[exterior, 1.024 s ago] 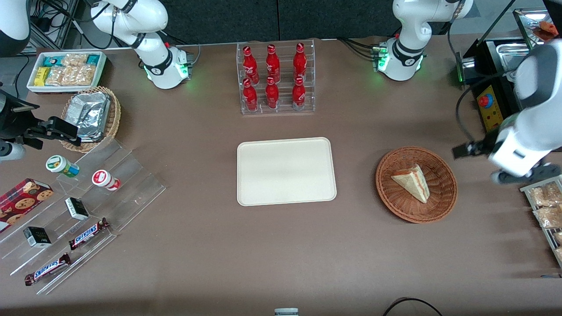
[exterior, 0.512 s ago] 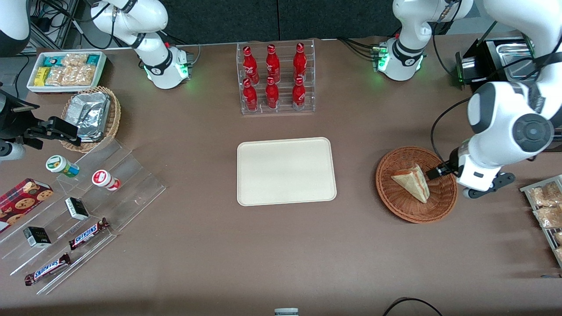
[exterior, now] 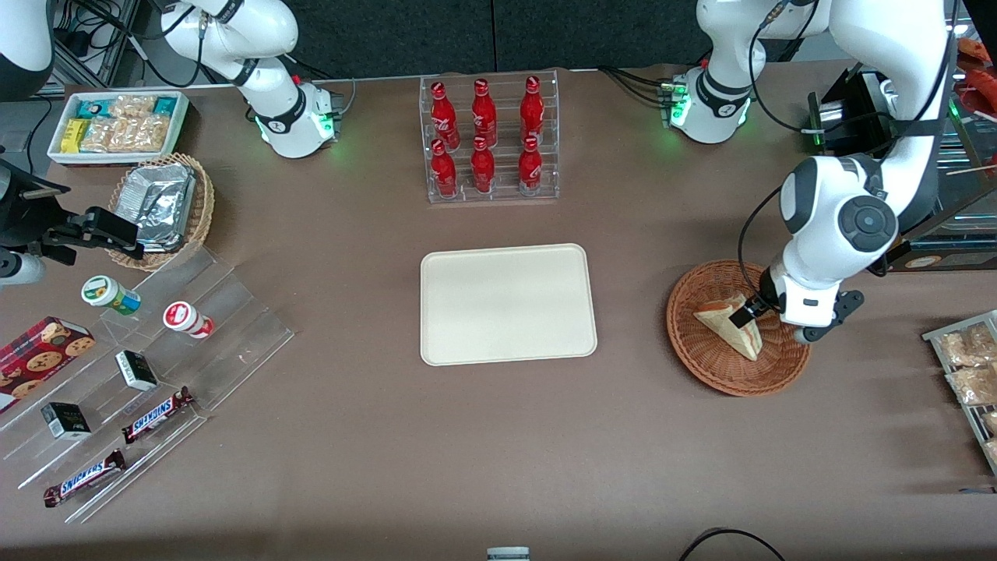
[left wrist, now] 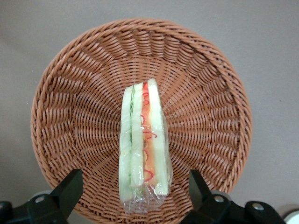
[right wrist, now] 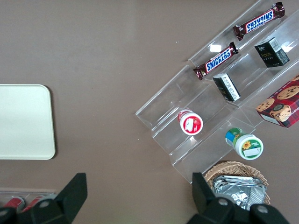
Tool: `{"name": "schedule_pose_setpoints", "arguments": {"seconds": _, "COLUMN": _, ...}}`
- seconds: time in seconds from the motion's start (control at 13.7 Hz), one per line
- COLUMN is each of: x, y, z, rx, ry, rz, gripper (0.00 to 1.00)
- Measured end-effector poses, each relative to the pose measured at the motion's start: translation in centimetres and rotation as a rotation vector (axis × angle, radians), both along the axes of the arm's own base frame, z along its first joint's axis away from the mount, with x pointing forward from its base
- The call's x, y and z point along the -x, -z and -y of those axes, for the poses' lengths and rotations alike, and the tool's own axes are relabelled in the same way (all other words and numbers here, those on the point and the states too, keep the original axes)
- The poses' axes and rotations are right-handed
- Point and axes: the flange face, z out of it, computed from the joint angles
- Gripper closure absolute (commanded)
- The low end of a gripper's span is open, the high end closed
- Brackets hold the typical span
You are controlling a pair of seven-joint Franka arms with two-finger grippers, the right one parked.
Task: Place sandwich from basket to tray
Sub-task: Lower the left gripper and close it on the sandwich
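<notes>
Below the spread jaws, unpinched: sandwich, on its edge in the basket. Gripper swung in from the working arm's end to just above it. Approach nearly done; lowering and closing next. Tray well apart, bare.

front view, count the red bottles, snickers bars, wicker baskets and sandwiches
red bottles: 6
snickers bars: 2
wicker baskets: 2
sandwich: 1
total: 11
gripper over the sandwich, jaws open
</notes>
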Motion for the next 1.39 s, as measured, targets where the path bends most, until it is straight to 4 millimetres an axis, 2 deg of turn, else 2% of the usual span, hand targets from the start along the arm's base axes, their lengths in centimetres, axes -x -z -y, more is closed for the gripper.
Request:
{"name": "schedule_pose_setpoints", "arguments": {"seconds": 0.44, "x": 1.3, "y": 2.0, "z": 0.3, "rx": 0.009, "ry": -0.005, "rz": 0.044, "gripper": 0.00}}
{"name": "schedule_pose_setpoints", "arguments": {"seconds": 0.95, "x": 1.7, "y": 4.5, "z": 0.3, "rx": 0.021, "ry": -0.025, "rz": 0.065, "gripper": 0.02}}
{"name": "schedule_pose_setpoints", "arguments": {"seconds": 1.02, "x": 1.7, "y": 4.9, "z": 0.4, "rx": 0.023, "ry": -0.034, "rz": 0.071, "gripper": 0.13}}
{"name": "schedule_pose_setpoints", "arguments": {"seconds": 1.1, "x": 1.6, "y": 5.5, "z": 0.5, "rx": 0.025, "ry": -0.041, "rz": 0.077, "gripper": 0.37}}
{"name": "schedule_pose_setpoints", "arguments": {"seconds": 1.17, "x": 1.6, "y": 6.2, "z": 0.8, "rx": 0.027, "ry": -0.052, "rz": 0.082, "gripper": 0.56}}
{"name": "schedule_pose_setpoints", "arguments": {"seconds": 1.24, "x": 1.7, "y": 6.7, "z": 1.2, "rx": 0.029, "ry": -0.065, "rz": 0.082, "gripper": 0.70}}
{"name": "schedule_pose_setpoints", "arguments": {"seconds": 1.39, "x": 1.7, "y": 7.1, "z": 1.5, "rx": 0.029, "ry": -0.078, "rz": 0.079, "gripper": 0.87}}
